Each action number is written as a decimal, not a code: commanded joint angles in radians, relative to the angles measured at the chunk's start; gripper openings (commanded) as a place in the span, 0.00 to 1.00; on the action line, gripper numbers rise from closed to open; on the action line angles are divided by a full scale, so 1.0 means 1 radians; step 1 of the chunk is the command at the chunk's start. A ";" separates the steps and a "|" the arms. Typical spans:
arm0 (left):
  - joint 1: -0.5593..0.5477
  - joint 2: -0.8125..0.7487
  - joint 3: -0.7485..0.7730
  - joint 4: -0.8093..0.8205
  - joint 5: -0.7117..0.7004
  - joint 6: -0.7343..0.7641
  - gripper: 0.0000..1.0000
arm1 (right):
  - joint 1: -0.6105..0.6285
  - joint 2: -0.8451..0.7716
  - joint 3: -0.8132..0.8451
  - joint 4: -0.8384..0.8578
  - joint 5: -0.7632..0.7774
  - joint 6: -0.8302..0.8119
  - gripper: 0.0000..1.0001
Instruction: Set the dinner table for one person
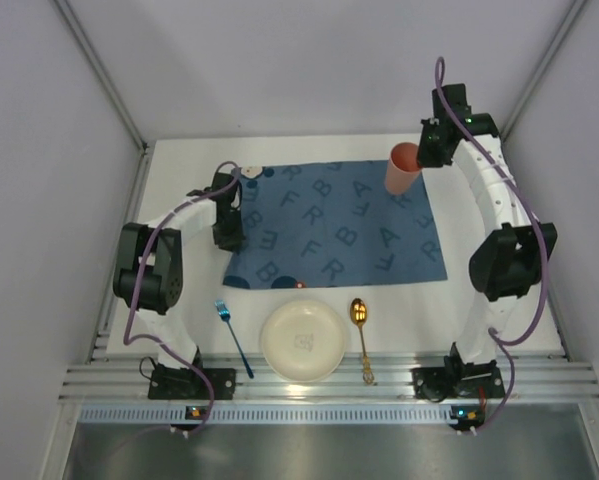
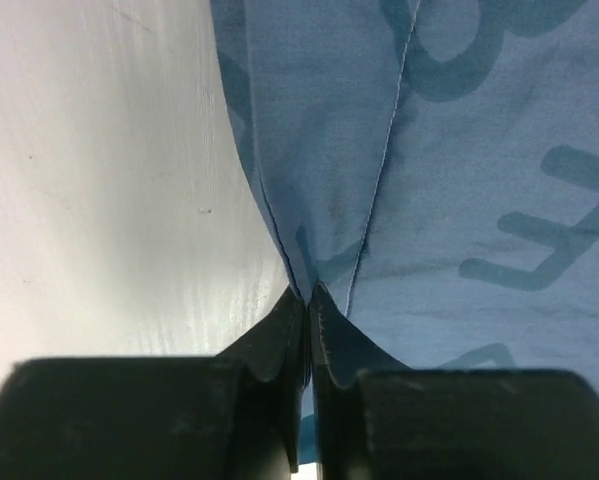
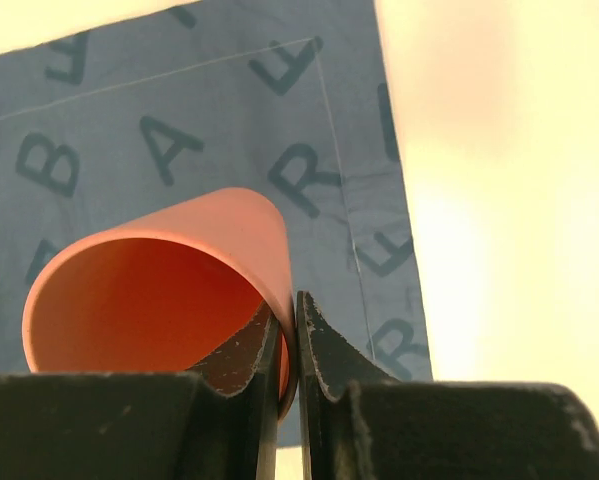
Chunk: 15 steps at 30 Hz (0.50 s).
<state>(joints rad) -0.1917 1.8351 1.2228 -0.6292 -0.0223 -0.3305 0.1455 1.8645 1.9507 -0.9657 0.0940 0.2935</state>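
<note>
A dark blue letter-printed placemat (image 1: 339, 228) lies on the white dinner table (image 1: 179, 180). My left gripper (image 1: 229, 238) is shut on the placemat's left edge; in the left wrist view the cloth (image 2: 459, 150) is pinched into a raised fold between my fingertips (image 2: 307, 298). My right gripper (image 1: 426, 152) is shut on the rim of an orange cup (image 1: 402, 167), held tilted over the placemat's far right corner. In the right wrist view one finger is inside the cup (image 3: 169, 290) and one outside.
A cream plate (image 1: 303, 340) sits near the front edge, below the placemat. A blue fork (image 1: 233, 338) lies to its left and a gold spoon (image 1: 361, 330) to its right. A ribbed aluminium rail (image 1: 319, 385) runs along the front. Grey walls enclose the table.
</note>
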 commanded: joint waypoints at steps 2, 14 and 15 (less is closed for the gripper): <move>-0.003 -0.023 0.047 -0.058 -0.044 0.005 0.97 | -0.004 0.099 0.111 0.007 0.085 0.022 0.00; -0.005 -0.115 0.139 -0.188 -0.091 -0.082 0.98 | 0.003 0.292 0.248 0.064 0.158 0.073 0.00; -0.005 -0.119 0.144 -0.193 -0.084 -0.084 0.98 | 0.005 0.303 0.251 0.076 0.158 0.076 0.00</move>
<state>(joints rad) -0.1963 1.7794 1.3258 -0.7761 -0.1059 -0.3794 0.1467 2.1490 2.1426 -0.9546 0.2295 0.3450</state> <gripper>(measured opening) 0.982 0.083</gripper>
